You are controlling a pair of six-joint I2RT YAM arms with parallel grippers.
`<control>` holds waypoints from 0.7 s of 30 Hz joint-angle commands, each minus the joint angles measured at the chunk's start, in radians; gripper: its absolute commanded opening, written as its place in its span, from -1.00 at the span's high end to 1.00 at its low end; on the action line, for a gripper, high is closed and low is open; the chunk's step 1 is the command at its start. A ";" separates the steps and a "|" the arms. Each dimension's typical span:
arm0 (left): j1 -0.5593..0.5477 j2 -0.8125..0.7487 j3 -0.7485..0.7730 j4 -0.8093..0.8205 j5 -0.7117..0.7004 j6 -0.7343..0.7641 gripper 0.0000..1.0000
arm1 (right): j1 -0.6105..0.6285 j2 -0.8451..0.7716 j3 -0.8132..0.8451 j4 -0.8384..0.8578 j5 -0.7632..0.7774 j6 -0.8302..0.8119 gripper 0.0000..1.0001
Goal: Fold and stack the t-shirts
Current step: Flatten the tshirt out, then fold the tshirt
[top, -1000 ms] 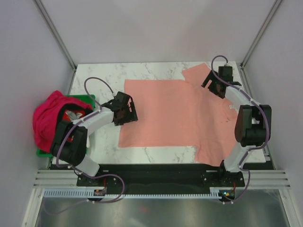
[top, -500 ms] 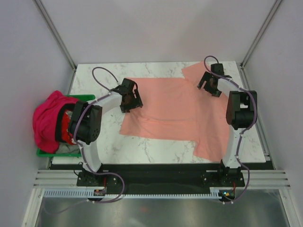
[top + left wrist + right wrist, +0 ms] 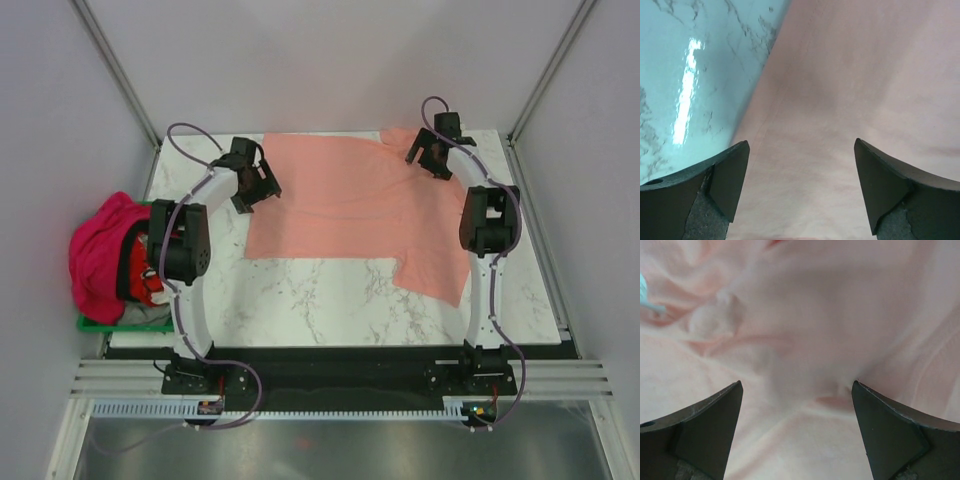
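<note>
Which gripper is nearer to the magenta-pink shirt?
Left. The left gripper is over the left edge of the salmon shirt, right of the magenta-pink shirt; the right gripper is over that shirt's right side, much farther.

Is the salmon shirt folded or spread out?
Spread out: the salmon shirt lies flat on the table, one sleeve sticking out, no fold visible.

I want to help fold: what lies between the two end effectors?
The salmon-pink t-shirt lies spread on the table between the left end effector and the right end effector. The top view shows this.
</note>
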 commanded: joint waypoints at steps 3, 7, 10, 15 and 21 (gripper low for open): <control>-0.018 -0.279 -0.058 -0.101 -0.011 0.062 -0.90 | 0.010 -0.324 -0.143 -0.071 0.085 -0.039 -0.96; -0.017 -0.488 -0.257 -0.102 -0.022 0.052 -0.92 | 0.010 -0.691 -0.486 -0.039 0.119 -0.058 -0.96; -0.017 -0.597 -0.428 -0.082 0.019 0.027 -0.90 | -0.003 -0.966 -0.823 -0.013 0.093 0.052 -0.96; -0.018 -0.793 -0.710 0.019 0.123 -0.025 -0.84 | -0.027 -1.205 -1.194 -0.156 0.002 0.201 -0.96; -0.020 -0.880 -0.824 0.053 0.145 -0.043 -0.79 | -0.029 -1.487 -1.576 -0.126 -0.011 0.368 -0.72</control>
